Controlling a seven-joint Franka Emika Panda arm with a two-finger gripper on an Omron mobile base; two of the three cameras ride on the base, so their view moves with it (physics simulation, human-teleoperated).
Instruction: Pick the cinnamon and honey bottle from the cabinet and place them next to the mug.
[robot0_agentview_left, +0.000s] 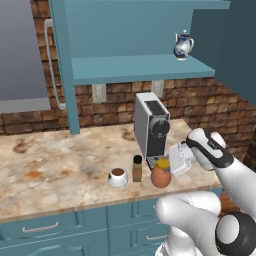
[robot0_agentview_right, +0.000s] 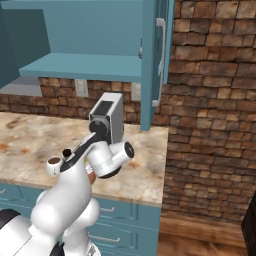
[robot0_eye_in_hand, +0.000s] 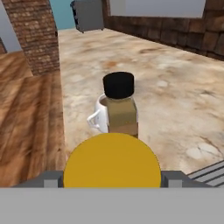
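Note:
The honey bottle (robot0_agentview_left: 161, 175), a squat orange jar with a yellow lid (robot0_eye_in_hand: 111, 164), stands on the counter in front of the coffee machine. My gripper (robot0_eye_in_hand: 111, 177) reaches in from the right and is shut on it, a grey finger pad (robot0_eye_in_hand: 46, 178) against each side of the lid. Just left of the jar stands the cinnamon (robot0_agentview_left: 137, 169) (robot0_eye_in_hand: 120, 105), slim and brown with a black cap. Left of that sits the white mug (robot0_agentview_left: 118, 176) (robot0_eye_in_hand: 99, 116) with dark liquid in it. The teal cabinet (robot0_agentview_left: 140, 67) (robot0_agentview_right: 85, 65) hangs above the counter with its shelf open.
A grey coffee machine (robot0_agentview_left: 151, 125) (robot0_agentview_right: 107, 117) stands right behind the jar. A blue-and-white teapot (robot0_agentview_left: 183, 46) sits on the cabinet shelf at the right. The marble counter (robot0_agentview_left: 60, 160) stretches bare to the left, with teal drawers (robot0_agentview_left: 45, 227) below.

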